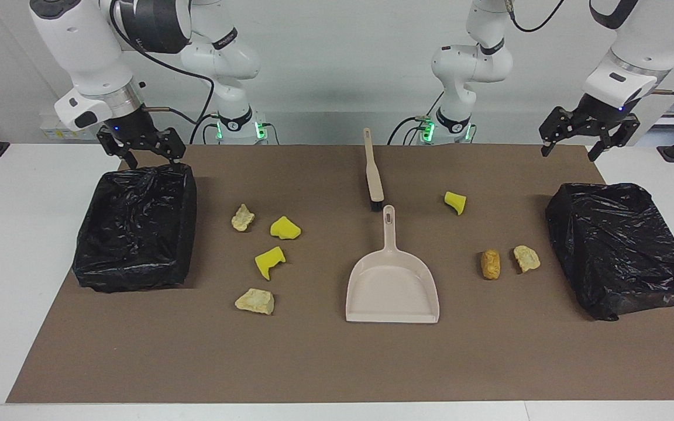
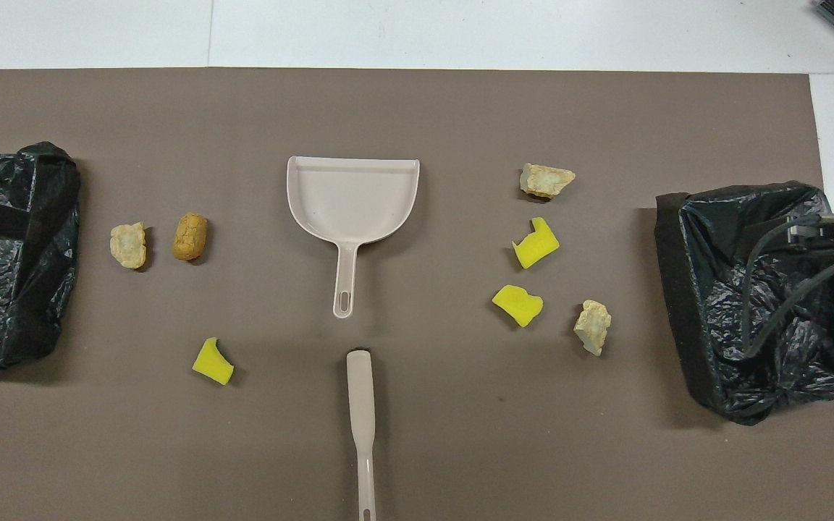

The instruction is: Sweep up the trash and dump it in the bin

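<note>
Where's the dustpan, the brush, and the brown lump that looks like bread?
dustpan [image 1: 391, 289]: facing view, bare middle of its scoop.
brush [image 1: 373, 169]: facing view, middle of its beige handle.
brown lump [image 2: 190, 236]: overhead view, its top, beside a paler lump.

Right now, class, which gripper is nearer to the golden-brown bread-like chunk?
Left. The left gripper hangs open over the bin at the chunk's end of the table; the right gripper, also open, hangs over the other bin at its own end.
</note>
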